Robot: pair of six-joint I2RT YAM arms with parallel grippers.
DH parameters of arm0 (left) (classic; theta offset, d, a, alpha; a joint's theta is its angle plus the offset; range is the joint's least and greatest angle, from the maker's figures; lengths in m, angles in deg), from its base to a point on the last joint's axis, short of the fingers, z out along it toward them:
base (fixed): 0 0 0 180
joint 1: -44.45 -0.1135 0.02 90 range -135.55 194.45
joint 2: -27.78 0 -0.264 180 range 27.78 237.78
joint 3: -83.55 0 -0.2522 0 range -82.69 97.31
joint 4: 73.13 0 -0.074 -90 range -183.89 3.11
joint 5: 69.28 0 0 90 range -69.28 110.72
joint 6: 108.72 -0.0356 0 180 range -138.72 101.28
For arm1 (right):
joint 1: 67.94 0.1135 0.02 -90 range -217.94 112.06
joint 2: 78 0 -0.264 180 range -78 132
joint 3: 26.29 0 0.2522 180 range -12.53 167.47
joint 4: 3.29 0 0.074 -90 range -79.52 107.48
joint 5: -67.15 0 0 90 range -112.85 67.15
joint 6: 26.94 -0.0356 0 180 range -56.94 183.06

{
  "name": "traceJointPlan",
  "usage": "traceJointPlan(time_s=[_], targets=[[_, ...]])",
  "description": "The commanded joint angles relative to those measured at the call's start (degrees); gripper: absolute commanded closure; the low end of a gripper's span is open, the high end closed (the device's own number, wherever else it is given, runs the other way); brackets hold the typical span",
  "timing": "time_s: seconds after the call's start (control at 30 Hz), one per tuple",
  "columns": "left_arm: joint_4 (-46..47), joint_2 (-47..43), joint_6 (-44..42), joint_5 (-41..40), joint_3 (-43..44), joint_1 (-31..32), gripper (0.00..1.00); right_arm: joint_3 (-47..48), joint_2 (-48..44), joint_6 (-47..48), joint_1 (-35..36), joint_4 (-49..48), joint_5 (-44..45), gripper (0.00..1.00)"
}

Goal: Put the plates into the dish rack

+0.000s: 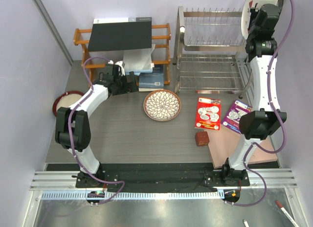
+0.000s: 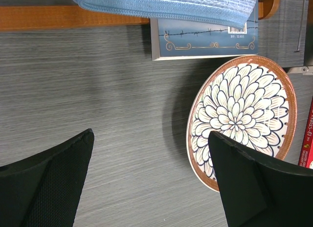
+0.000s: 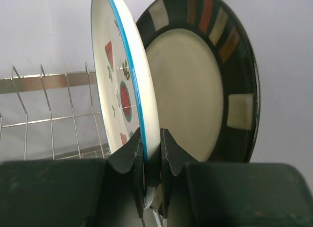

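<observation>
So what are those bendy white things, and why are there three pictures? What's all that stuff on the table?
They are two robot arms bolted to the near edge of a table. Each ends in a two-finger claw called a gripper. One picture looks down from above. The other two come from small cameras on each arm's wrist, so you see its own black fingers up close.

The right gripper is pinched shut on the rim of a white plate with watermelon slices, held upright by the silver dish rack. A dark-rimmed plate stands just behind it.

The left gripper is wide open and holds nothing. It hangs near a brown plate with white petals lying flat. Also on the table: a maroon-rimmed plate, a red card, a small brown cube and an orange wooden shelf.
</observation>
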Motion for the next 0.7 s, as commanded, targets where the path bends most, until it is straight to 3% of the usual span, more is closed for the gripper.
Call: traceJointPlan(time_s=[0.0, 0.13, 0.23, 0.27, 0.33, 0.5, 0.67], targets=[[2.24, -0.84, -0.42, 0.09, -0.27, 0.37, 0.01, -1.52, -6.56, -0.11, 0.32, -7.86, 0.99, 0.99], [2.23, -1.02, -0.25, -1.14, -0.79, 0.45, 0.01, -3.46, -7.0, -0.11, 0.84, -7.42, 0.65, 0.99], [1.45, -1.02, -0.77, -3.34, -0.8, 0.45, 0.0, -4.6, -7.61, 0.07, 1.55, -6.98, 0.03, 0.77], [1.01, -1.02, -1.38, -3.52, -0.62, 0.45, 0.01, -4.78, -7.79, 0.33, 1.72, -7.07, -0.58, 0.62], [0.39, -1.28, -1.91, -3.78, -0.53, 0.45, 0.0, -4.78, -8.32, 0.94, 2.42, -7.16, -0.85, 0.48], [-1.8, -2.59, -4.64, 2.7, -1.41, 0.63, 0.01, -3.9, -9.46, 3.05, 3.92, -7.86, -0.59, 0.39], [-0.67, -2.25, 1.33, 7.02, -5.36, 1.51, 0.01, -2.32, -11.65, 4.81, 6.47, -7.86, 0.03, 0.39]])
